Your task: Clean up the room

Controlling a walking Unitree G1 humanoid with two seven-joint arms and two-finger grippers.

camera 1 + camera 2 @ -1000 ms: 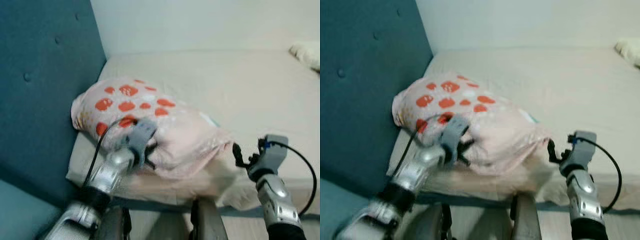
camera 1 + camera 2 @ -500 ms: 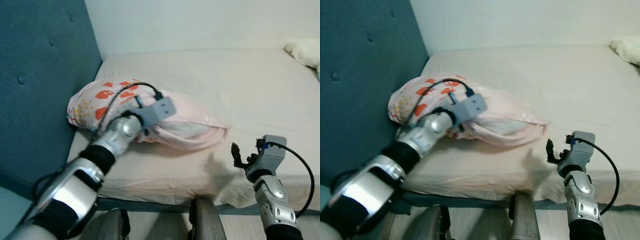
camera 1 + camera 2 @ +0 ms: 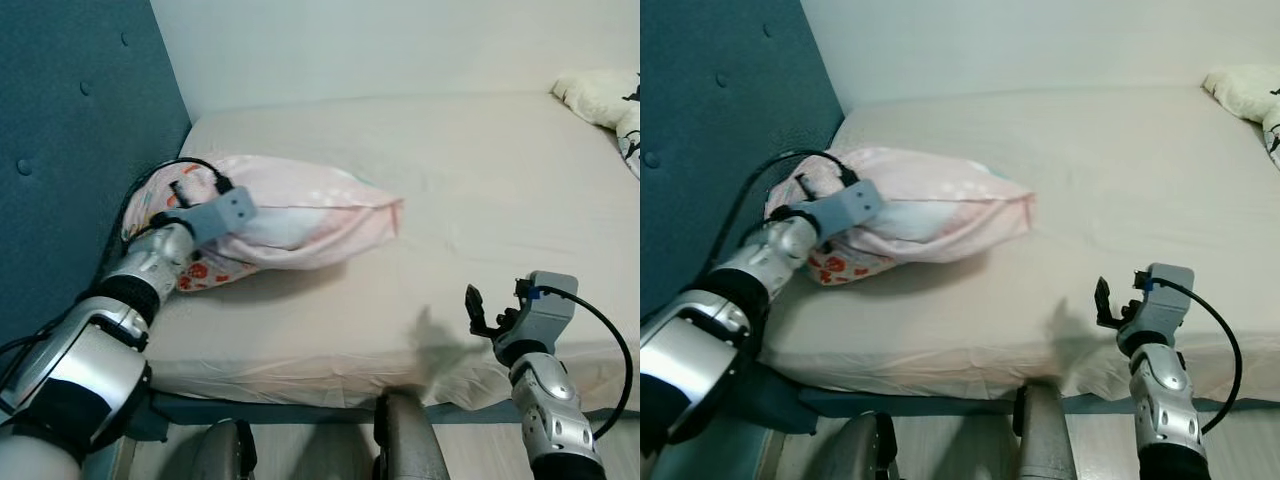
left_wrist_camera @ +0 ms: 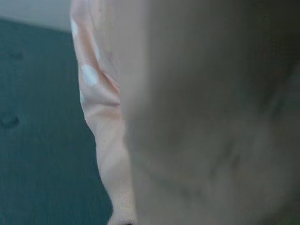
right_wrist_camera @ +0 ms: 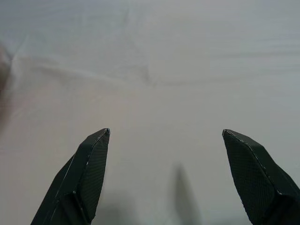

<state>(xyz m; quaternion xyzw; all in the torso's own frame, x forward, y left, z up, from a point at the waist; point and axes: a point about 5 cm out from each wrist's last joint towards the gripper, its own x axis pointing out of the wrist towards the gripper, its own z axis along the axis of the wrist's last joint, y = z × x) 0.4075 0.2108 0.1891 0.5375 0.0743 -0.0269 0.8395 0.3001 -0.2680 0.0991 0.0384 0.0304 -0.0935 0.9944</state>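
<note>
At the head of the bed, close to the teal padded headboard, a pink pillow with orange spots is tilted and partly lifted off the cream sheet. My left gripper is pressed against the pillow's headboard end, and whether its fingers are parted or closed on the fabric I cannot tell; my left wrist view is a blur of pink cloth with teal beside it. My right gripper hovers over the bare sheet near the bed's front edge, well apart from the pillow, its two black fingers spread wide with nothing between them. A cream plush item rests at the far right corner of the bed
</note>
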